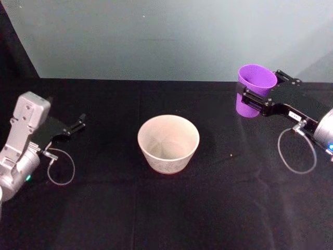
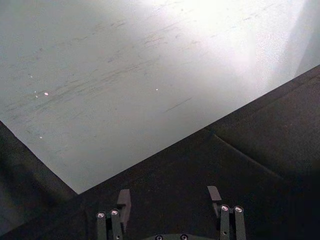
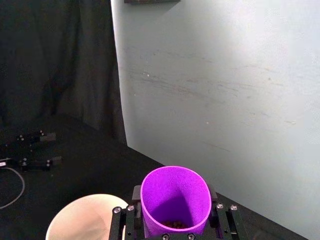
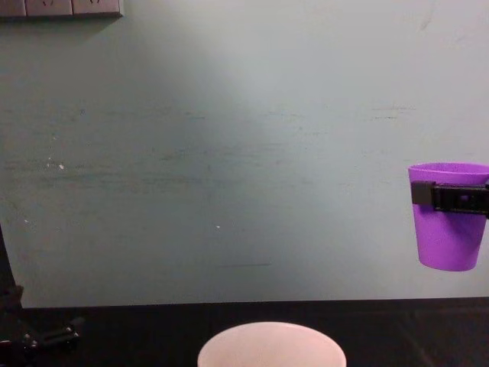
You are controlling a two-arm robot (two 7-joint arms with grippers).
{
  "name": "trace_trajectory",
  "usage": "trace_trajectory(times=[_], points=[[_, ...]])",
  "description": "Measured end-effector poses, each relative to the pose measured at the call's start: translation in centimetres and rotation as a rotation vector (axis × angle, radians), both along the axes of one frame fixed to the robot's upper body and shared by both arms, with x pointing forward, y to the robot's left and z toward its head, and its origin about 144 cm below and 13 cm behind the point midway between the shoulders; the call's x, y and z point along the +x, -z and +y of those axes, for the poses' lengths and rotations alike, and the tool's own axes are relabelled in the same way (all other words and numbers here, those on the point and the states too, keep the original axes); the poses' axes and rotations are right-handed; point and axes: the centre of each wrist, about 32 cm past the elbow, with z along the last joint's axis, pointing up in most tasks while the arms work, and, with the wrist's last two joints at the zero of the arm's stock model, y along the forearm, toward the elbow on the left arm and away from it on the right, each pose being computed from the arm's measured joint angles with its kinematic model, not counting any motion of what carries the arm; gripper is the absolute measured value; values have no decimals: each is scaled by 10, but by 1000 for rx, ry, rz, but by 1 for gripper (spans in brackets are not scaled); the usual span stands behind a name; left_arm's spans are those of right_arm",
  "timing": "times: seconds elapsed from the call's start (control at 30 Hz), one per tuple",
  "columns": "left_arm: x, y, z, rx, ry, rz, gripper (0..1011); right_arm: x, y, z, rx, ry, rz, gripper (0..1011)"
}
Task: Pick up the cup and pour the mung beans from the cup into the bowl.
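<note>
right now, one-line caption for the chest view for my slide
Right gripper holds the purple cup upright in mid-air, right of the white bowl; left gripper parked far left.

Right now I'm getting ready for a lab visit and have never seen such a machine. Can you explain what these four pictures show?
This is a robot with two arms, each ending in a two-fingered gripper. Four cameras took these pictures at the same moment: one on its head looking down, one on its chest looking across the table, and one on each wrist. On the black table stands a white bowl, which looks empty. The right gripper is clamped around a purple cup and holds it upright in the air, to the bowl's right. The right wrist camera looks down into the cup and shows dark beans at its bottom. The left gripper sits open at the table's left side, holding nothing. Nothing is poured yet.
</note>
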Motion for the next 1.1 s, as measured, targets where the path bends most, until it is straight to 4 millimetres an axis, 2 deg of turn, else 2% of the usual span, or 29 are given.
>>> trace_trajectory(times=[1.1], points=[[0, 0, 0, 0, 0, 0, 1000, 0, 0, 0, 0, 0, 0, 731]])
